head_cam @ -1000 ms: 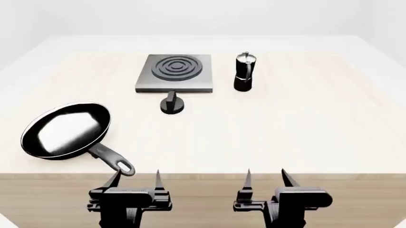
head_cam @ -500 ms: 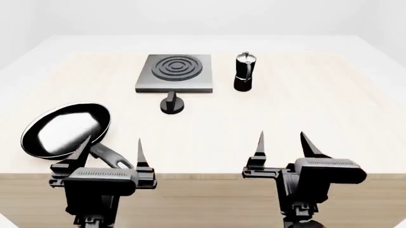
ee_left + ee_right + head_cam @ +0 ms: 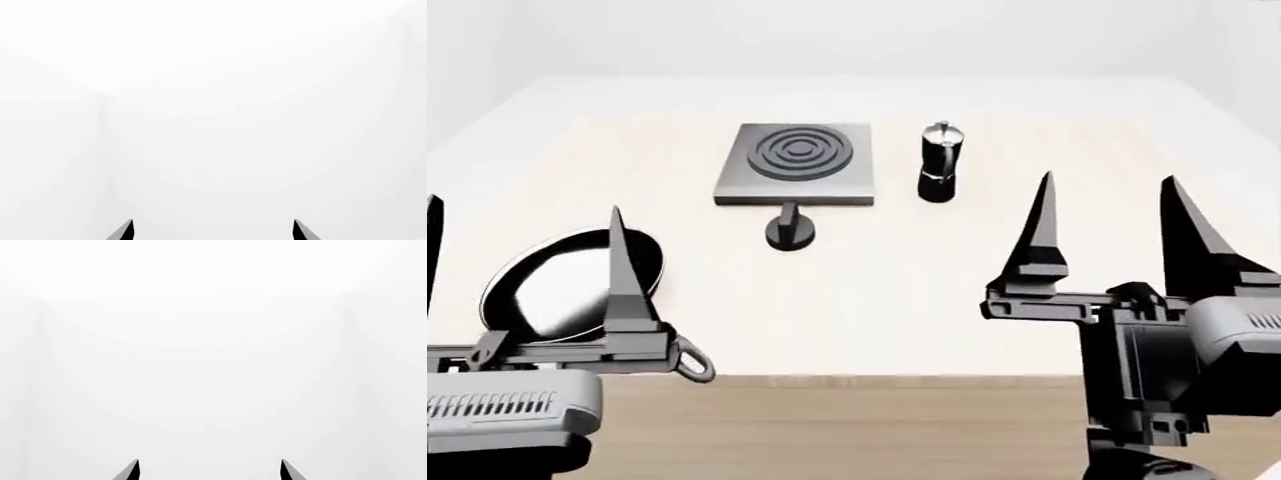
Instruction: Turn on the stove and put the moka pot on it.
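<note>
The grey square stove with raised burner rings lies at the far middle of the table. Its round black knob stands just in front of it. The black and silver moka pot stands upright to the right of the stove. My left gripper is open and empty, raised at the near left in front of the frying pan. My right gripper is open and empty, raised at the near right, well short of the moka pot. Both wrist views show only white background between the open fingertips.
A black frying pan lies at the near left, handle toward the table's front edge, partly hidden behind my left gripper. White walls surround the light wooden table.
Both grippers have risen and moved outward and closer to the camera, fingers pointing up. The view has shifted slightly. The objects on the table have not moved.
</note>
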Controlling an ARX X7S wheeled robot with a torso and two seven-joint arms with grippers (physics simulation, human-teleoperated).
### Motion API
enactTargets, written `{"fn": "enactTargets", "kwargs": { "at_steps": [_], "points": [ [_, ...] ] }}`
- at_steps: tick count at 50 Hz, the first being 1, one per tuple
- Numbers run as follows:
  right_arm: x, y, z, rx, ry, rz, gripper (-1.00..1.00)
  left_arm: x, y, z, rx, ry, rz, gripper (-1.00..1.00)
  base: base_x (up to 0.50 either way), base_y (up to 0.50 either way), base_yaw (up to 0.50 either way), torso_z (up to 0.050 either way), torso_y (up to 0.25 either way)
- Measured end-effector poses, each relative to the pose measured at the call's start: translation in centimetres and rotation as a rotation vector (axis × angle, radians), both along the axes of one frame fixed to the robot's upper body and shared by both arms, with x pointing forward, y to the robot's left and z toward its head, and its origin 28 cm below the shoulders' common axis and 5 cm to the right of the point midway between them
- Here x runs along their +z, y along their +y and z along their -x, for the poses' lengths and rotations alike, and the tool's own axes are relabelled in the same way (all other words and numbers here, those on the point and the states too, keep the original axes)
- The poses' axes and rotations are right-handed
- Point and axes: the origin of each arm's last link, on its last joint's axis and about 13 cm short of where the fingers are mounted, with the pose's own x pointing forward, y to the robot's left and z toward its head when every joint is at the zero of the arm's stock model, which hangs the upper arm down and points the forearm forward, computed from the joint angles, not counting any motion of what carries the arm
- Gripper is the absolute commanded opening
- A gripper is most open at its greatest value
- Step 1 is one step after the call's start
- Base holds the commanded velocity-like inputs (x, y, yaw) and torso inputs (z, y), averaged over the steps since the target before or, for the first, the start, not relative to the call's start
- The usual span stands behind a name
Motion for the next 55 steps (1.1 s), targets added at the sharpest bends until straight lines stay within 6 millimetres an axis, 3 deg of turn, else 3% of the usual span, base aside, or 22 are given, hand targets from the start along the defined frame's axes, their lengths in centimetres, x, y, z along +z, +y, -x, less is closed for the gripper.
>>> {"fn": "enactTargets", "kwargs": {
  "at_steps": [23,55],
  "points": [
    [1.0,-0.1,0.8,-0.003,-0.045,-0.023,1.00,0.6,0.4,1.1,0.005,-0.038,-0.005,1.00,0.00,0.00,0.00,0.050,0.067],
    [0.9,0.0,0.9,-0.017,-0.069,-0.004,1.00,0.6,0.4,1.4,0.001,-0.052,-0.026,1.00,0.00,0.13,0.00,0.000,0.000]
  ]
}}
